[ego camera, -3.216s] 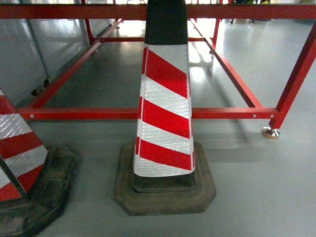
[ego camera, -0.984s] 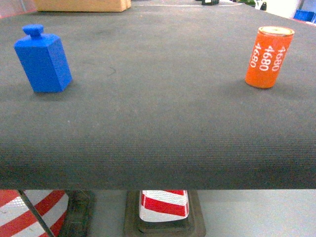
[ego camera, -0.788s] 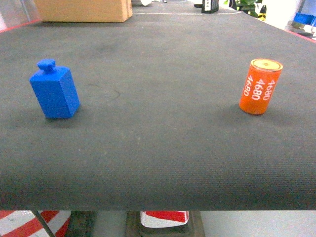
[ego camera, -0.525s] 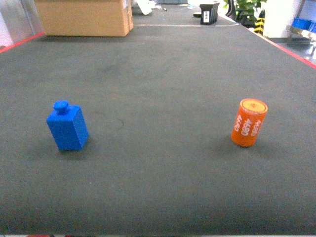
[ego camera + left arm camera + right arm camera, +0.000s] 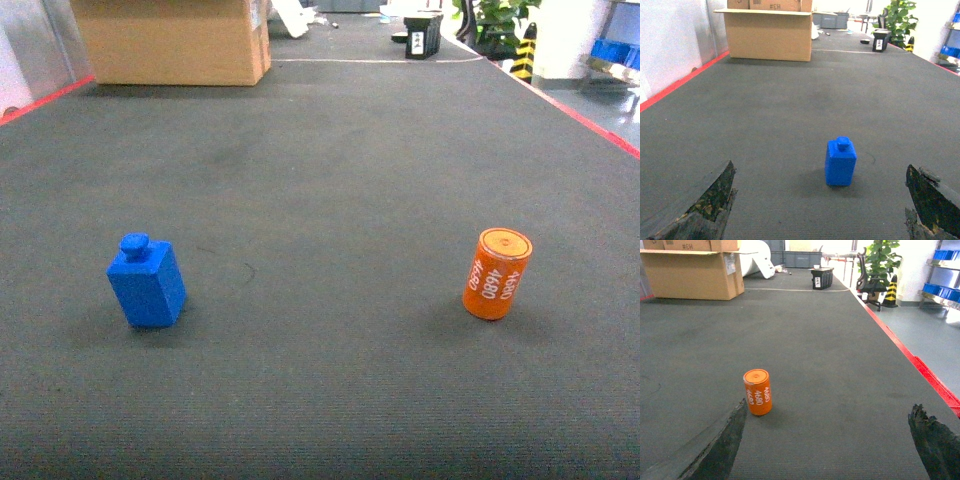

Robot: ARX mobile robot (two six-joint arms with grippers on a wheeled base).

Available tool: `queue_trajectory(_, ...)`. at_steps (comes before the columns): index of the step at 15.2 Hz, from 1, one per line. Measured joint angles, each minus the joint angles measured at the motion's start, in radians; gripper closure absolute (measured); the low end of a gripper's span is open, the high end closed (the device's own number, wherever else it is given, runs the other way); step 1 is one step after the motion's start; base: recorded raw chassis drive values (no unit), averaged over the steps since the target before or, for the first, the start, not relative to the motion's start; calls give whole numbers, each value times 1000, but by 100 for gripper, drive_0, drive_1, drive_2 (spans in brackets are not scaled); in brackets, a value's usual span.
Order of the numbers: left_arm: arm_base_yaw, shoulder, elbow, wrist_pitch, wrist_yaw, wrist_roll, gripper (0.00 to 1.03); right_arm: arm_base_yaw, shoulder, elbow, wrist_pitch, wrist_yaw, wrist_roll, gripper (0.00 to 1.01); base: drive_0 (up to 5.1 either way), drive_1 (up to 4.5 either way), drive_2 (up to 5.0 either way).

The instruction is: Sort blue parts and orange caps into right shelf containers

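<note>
Head view: blue part (image 5: 147, 285) and orange cap (image 5: 496, 274) stand well apart; both arms' fingers (image 5: 705, 205) spread.

Long dark table (image 5: 330, 160), cardboard box (image 5: 170, 40), potted plant (image 5: 879, 262)

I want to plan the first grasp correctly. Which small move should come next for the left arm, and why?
Probably ease the left gripper forward toward the blue block-shaped plastic part with a round knob. Its fingers are spread wide and empty, and the part stands upright ahead, nearly centred between them, untouched on the dark grey mat.
</note>
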Motion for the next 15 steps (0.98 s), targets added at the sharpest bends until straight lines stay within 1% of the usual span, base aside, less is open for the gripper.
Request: queue_trajectory(15, 0, 0, 0, 0, 0, 0, 5, 0, 0, 0, 0, 0, 0, 3, 0, 0, 0)
